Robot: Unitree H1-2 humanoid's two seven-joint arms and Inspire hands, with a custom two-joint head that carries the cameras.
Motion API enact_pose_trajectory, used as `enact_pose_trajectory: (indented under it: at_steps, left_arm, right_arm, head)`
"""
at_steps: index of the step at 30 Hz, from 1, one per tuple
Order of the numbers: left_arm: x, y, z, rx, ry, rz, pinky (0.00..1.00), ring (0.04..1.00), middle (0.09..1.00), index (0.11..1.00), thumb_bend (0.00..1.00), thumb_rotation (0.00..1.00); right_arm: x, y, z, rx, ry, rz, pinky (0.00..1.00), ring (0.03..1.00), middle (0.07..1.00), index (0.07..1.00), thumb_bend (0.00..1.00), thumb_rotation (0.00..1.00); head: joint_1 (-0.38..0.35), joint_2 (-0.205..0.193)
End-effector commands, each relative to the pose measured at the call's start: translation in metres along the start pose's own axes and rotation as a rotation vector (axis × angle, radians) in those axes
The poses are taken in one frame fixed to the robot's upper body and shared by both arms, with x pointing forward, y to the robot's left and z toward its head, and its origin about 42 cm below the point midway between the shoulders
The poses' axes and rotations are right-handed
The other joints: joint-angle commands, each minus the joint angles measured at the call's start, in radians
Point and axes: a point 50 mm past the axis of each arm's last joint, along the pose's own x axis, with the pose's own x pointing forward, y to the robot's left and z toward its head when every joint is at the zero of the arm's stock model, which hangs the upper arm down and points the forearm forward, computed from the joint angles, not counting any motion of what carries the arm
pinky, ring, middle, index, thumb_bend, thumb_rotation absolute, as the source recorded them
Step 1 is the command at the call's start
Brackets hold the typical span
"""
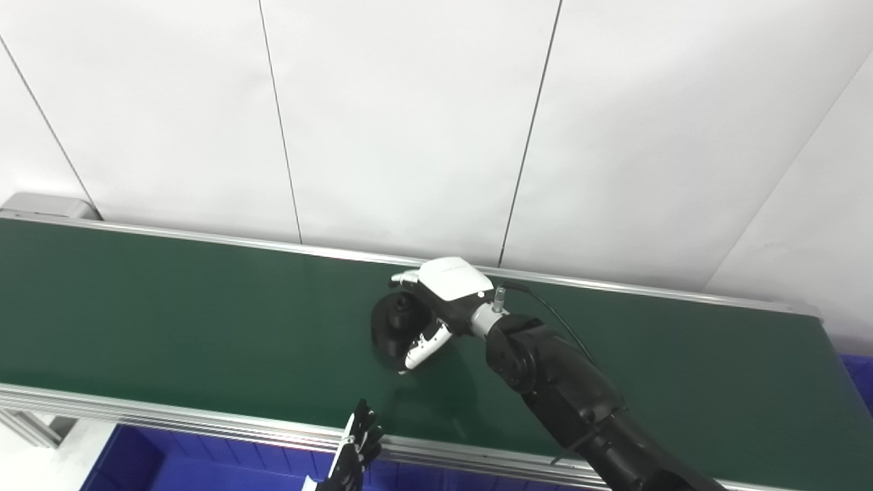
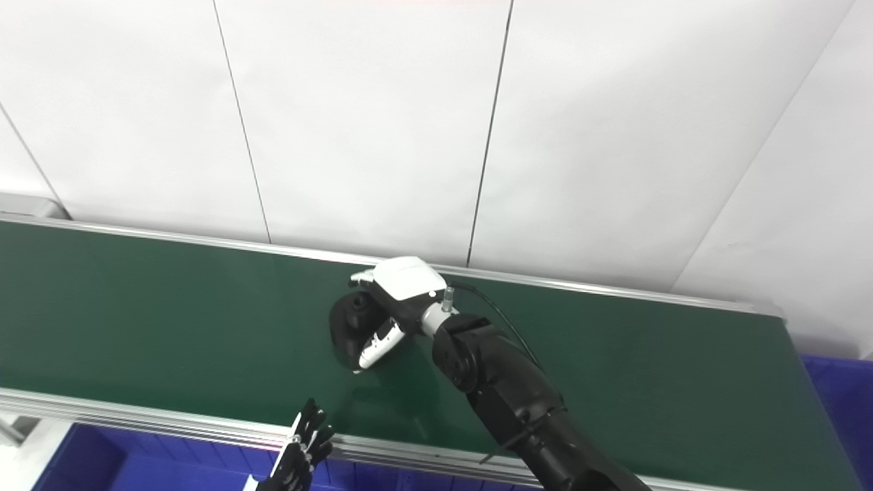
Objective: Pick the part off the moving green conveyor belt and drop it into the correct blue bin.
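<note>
A black round part (image 1: 392,327) lies on the green conveyor belt (image 1: 170,314) near its middle; it also shows in the right eye view (image 2: 349,322). My right hand (image 1: 436,300) reaches over the belt and wraps the part's right side, thumb (image 1: 424,348) in front and fingers behind; the part still rests on the belt. My left hand (image 1: 354,453) stands low at the belt's near edge, fingers upright and apart, holding nothing.
A blue bin (image 1: 157,464) lies below the belt's near rail at bottom left. Another blue bin (image 1: 861,375) shows past the belt's right end. A white panelled wall (image 1: 409,116) stands right behind the belt.
</note>
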Motion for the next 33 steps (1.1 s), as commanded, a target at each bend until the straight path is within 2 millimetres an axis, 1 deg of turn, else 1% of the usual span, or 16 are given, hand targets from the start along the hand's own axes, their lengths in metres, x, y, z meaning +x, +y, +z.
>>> enact_pose_trajectory:
  at_steps: [1,5,6,7,8,9,10,11,12,15,18,22,24,27,30,33]
  left_arm:
    - [0.005,-0.042,0.018,-0.084,-0.085,-0.024,0.93,0.952,0.989,1.0,0.57,0.63]
    - [0.004,-0.044,0.02,-0.079,-0.09,-0.012,0.9,0.941,0.988,1.0,0.6,0.65]
    - [0.003,-0.044,0.021,-0.082,-0.092,-0.009,0.9,0.941,0.988,1.0,0.6,0.65]
    - [0.002,-0.044,0.022,-0.085,-0.093,-0.007,0.9,0.941,0.985,1.0,0.6,0.65]
    - [0.002,-0.044,0.022,-0.089,-0.094,-0.005,0.9,0.941,0.983,1.0,0.61,0.65]
    - [0.002,-0.043,0.023,-0.094,-0.095,-0.004,0.9,0.941,0.983,1.0,0.61,0.65]
    - [0.002,-0.043,0.023,-0.099,-0.095,-0.004,0.9,0.944,0.984,1.0,0.61,0.65]
    - [0.002,-0.043,0.023,-0.104,-0.096,-0.005,0.91,0.949,0.987,1.0,0.6,0.65]
    - [0.002,-0.043,0.023,-0.106,-0.096,-0.005,0.92,0.949,0.987,1.0,0.59,0.65]
    - [0.002,-0.043,0.023,-0.11,-0.096,-0.002,0.91,0.946,0.983,1.0,0.59,0.65]
    - [0.002,-0.042,0.023,-0.114,-0.096,0.001,0.91,0.942,0.979,1.0,0.6,0.64]
    - [0.003,-0.041,0.023,-0.123,-0.095,0.002,0.91,0.944,0.977,1.0,0.61,0.63]
    - [0.003,-0.04,0.022,-0.118,-0.094,0.003,0.89,0.937,0.973,1.0,0.6,0.63]
    - [0.004,-0.039,0.022,-0.119,-0.095,0.006,0.89,0.936,0.971,1.0,0.6,0.63]
    - [0.005,-0.039,0.022,-0.119,-0.096,0.008,0.89,0.934,0.968,1.0,0.58,0.62]
    - [0.004,-0.037,0.022,-0.111,-0.098,0.001,0.9,0.937,0.971,1.0,0.58,0.63]
  right_arm:
    - [0.008,-0.03,0.002,-0.032,-0.011,-0.08,0.58,0.82,0.876,0.869,1.0,0.45]
    - [0.008,-0.023,-0.004,-0.04,0.016,-0.056,0.55,0.742,0.835,0.854,1.0,0.44]
    - [0.008,-0.021,-0.005,-0.031,0.033,-0.042,0.55,0.74,0.834,0.854,1.0,0.44]
    - [0.008,-0.018,-0.006,-0.026,0.043,-0.032,0.52,0.68,0.788,0.841,0.97,0.41]
    - [0.008,-0.015,-0.007,-0.018,0.05,-0.026,0.49,0.632,0.735,0.819,0.93,0.38]
    - [0.007,-0.013,-0.008,-0.003,0.052,-0.027,0.47,0.58,0.66,0.774,0.85,0.35]
    - [0.007,-0.01,-0.01,0.013,0.05,-0.033,0.45,0.55,0.617,0.742,0.79,0.32]
    - [0.006,-0.008,-0.011,0.027,0.047,-0.039,0.44,0.519,0.568,0.682,0.68,0.29]
    - [0.006,-0.006,-0.013,0.034,0.042,-0.046,0.42,0.493,0.538,0.641,0.62,0.28]
    - [0.005,-0.003,-0.014,0.057,0.036,-0.071,0.41,0.476,0.525,0.621,0.58,0.29]
    - [0.004,-0.003,-0.013,0.072,0.028,-0.095,0.4,0.456,0.503,0.604,0.57,0.27]
    - [0.003,-0.004,-0.012,0.084,0.012,-0.109,0.38,0.446,0.502,0.605,0.56,0.28]
    - [0.002,-0.004,-0.013,0.092,0.005,-0.114,0.38,0.44,0.498,0.601,0.57,0.28]
    - [0.0,-0.004,-0.013,0.105,0.002,-0.116,0.39,0.456,0.507,0.604,0.58,0.29]
    - [-0.003,-0.005,-0.013,0.122,0.001,-0.123,0.43,0.49,0.537,0.618,0.58,0.32]
    - [-0.009,-0.013,-0.01,0.134,-0.034,-0.138,0.45,0.512,0.559,0.629,0.59,0.33]
  head:
    - [0.003,0.005]
    - [0.003,0.013]
    - [0.0,0.016]
    - [-0.002,0.017]
    - [-0.004,0.018]
    - [-0.004,0.018]
    - [-0.004,0.018]
    - [-0.004,0.019]
    - [-0.004,0.019]
    - [-0.007,0.02]
    - [-0.01,0.021]
    - [-0.012,0.02]
    - [-0.016,0.019]
    - [-0.02,0.017]
    - [-0.023,0.018]
    - [-0.034,0.026]
